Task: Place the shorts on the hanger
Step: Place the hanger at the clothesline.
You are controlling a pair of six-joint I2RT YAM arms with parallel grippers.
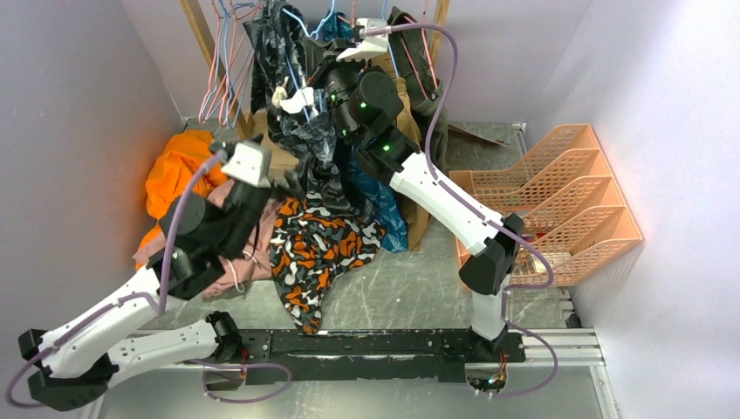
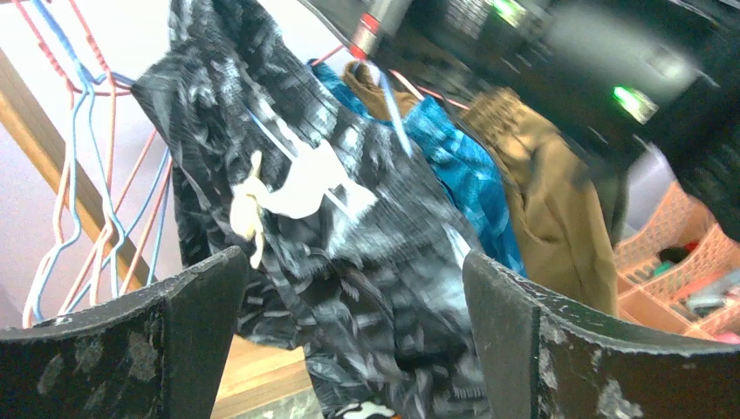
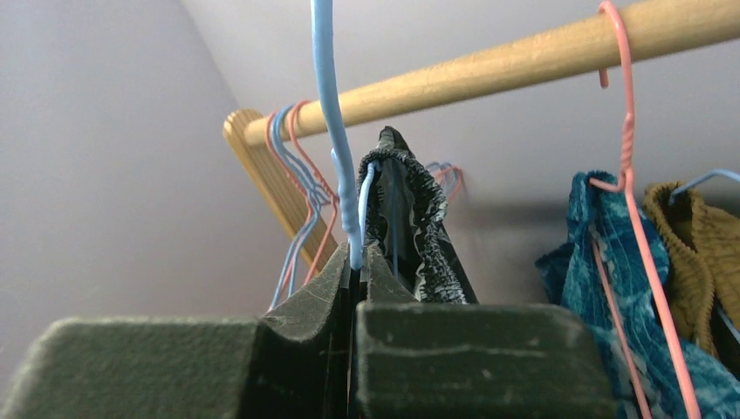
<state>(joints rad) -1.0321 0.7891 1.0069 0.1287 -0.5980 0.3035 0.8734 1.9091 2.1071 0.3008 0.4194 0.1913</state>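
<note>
Top external: high, behind the arm bases (image 1: 489,336), looking down across the counter (image 1: 419,288) to the shorts (image 1: 307,141). Left wrist: low, tilted upward past the left end effector (image 2: 353,262), near those shorts. Right wrist: close beneath the rod (image 3: 524,61), facing up. Shared by all: shorts.

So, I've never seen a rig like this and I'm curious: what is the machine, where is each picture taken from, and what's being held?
It is two robot arms bolted to a table, each ending in a two-finger gripper. The wide picture looks down from above; the other two come from cameras on the wrists. On the table lie a heap of clothes and peach trays. The right gripper is shut on a light-blue hanger near a wooden rail, with the dark printed shorts draped on it. The left gripper is open, empty, facing them.
</note>
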